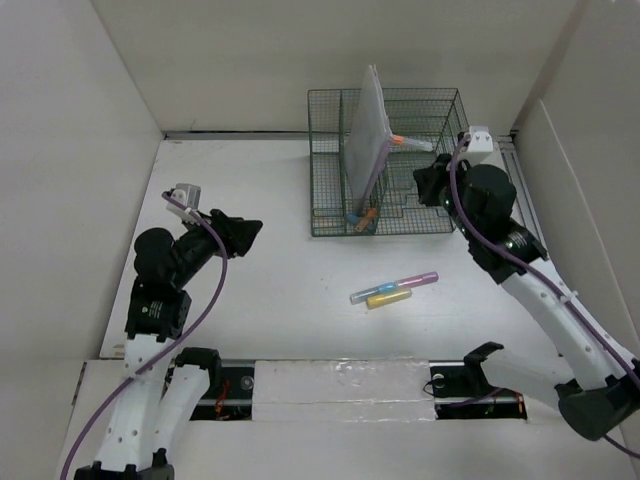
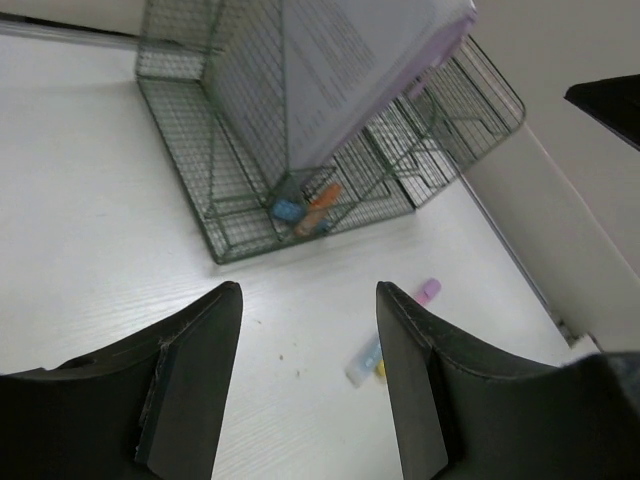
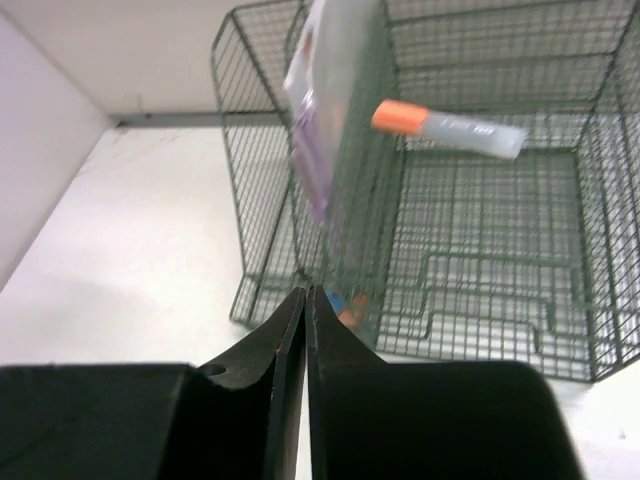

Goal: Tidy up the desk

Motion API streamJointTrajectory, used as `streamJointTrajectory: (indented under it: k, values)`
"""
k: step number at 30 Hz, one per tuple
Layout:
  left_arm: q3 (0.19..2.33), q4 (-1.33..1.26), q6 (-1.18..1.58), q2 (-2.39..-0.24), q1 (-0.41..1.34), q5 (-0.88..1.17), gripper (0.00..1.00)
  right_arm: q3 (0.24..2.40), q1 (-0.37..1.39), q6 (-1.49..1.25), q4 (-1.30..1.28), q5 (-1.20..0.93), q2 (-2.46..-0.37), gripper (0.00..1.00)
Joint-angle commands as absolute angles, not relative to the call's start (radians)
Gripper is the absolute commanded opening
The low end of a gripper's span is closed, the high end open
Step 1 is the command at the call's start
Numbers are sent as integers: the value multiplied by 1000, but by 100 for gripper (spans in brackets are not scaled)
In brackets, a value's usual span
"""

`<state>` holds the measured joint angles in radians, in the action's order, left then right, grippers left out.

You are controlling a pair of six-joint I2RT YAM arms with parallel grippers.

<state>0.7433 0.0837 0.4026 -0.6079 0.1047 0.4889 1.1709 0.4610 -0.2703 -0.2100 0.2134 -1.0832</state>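
Observation:
The white desk (image 1: pixel 250 310) holds a dark green wire basket (image 1: pixel 440 110) at the back. A pale notebook (image 1: pixel 366 135) stands tilted inside it. An orange-capped marker (image 1: pixel 410 143) lies high across the basket's wires, and it also shows in the right wrist view as the marker (image 3: pixel 450 128). Small blue and orange items (image 1: pixel 362 217) lie on the basket floor. A pink-capped marker (image 1: pixel 405 283) and a yellow highlighter (image 1: pixel 388 297) lie side by side on the desk. My right gripper (image 1: pixel 421 186) is shut and empty beside the basket's right front. My left gripper (image 1: pixel 250 232) hangs open at the left.
White panel walls border the desk on the left, back and right. In the left wrist view the basket (image 2: pixel 180 130) is ahead, with the two desk markers (image 2: pixel 365 362) just past my right finger. A raised white strip runs along the near edge (image 1: pixel 340 385).

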Motion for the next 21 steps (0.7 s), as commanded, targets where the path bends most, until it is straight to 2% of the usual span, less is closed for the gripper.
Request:
streamJointTrajectory:
  k: [1,3,4,6,8,14,15,16,17,19,21]
  values:
    - [729,-20,409,-690,110,681,52,1097,514,-318,-193,279,-1007,9]
    - [738,-29,420,-730,110,704,52,1135,543,-313,-213,278,-971,17]
    - [753,-35,429,-736,110,683,52,1153,555,-301,-210,276,-938,26]
    - [794,-58,474,-777,110,675,53,1210,584,-284,-186,270,-911,37]
    - [821,-84,495,-805,110,678,53,1245,604,-270,-160,262,-914,41]
    - [991,-64,497,-987,110,571,53,1368,595,-239,-98,212,-1009,45]
    - [1011,-69,491,-1003,177,516,53,1382,595,-239,-97,204,-1032,45]
    - [1122,-36,462,-1032,217,329,53,1396,583,-238,-81,192,-1043,46]
    - [1205,73,440,-1090,238,269,51,1417,565,-236,-71,186,-1054,46]
    - [1366,63,439,-1088,238,207,53,1466,542,-235,-127,146,-1092,46]
    - [1449,55,419,-1057,238,237,57,1474,532,-233,-140,141,-1083,47]
